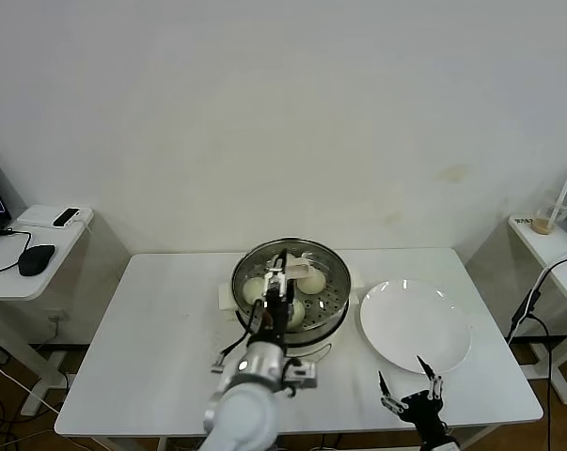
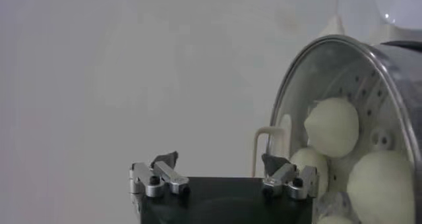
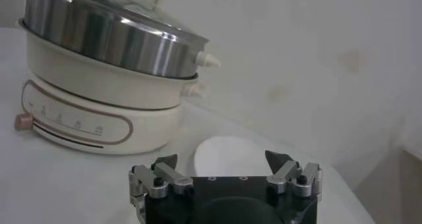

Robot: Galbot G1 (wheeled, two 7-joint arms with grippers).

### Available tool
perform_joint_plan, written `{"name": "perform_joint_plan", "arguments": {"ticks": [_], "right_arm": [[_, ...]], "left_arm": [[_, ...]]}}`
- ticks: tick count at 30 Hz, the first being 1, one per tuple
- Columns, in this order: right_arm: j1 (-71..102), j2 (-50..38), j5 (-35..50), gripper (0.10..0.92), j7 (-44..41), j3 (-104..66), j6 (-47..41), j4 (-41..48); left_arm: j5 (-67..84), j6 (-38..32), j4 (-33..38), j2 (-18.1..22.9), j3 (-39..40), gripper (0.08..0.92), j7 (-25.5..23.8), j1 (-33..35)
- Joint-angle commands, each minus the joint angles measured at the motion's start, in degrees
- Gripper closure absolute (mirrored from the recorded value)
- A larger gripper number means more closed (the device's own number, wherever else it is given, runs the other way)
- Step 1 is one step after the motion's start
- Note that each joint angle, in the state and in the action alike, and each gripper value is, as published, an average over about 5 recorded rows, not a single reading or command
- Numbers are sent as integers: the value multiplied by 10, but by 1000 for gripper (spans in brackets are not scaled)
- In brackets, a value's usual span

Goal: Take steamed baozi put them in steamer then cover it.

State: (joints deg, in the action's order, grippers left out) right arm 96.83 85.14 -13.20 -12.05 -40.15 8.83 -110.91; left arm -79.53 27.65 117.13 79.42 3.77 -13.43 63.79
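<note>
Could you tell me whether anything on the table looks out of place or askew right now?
Nothing stands out. The cover sits level on the steamer with the baozi inside, the left gripper open above its handle; the plate lies flat alongside.

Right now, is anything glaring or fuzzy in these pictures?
Head view: even light, a bright glint on the white plate rim. Left wrist view: the glass cover hazes the baozi under it. Right wrist view: the steamer steel mirrors the room; the wall behind looks soft.
</note>
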Motion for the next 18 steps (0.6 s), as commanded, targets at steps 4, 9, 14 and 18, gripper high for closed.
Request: {"name": "perform_joint_plan", "arguments": {"ticks": [4,9,14,18], "right_arm": [[4,-29,75,203,1,6,4,2],[2,-30,95,203,1,20,3,1],[12,-41,115,203,2,29,9,-1],[27,-73,160,203,7,29,11,-9]], "left_arm": [[398,-101,158,-42,-252,177,165,225],[747,-238,95,-50,-386,177,230,276],[913,-285,52,-29,-436,177,248,321],[952,-306,50,-18,-435,177,242,360]]}}
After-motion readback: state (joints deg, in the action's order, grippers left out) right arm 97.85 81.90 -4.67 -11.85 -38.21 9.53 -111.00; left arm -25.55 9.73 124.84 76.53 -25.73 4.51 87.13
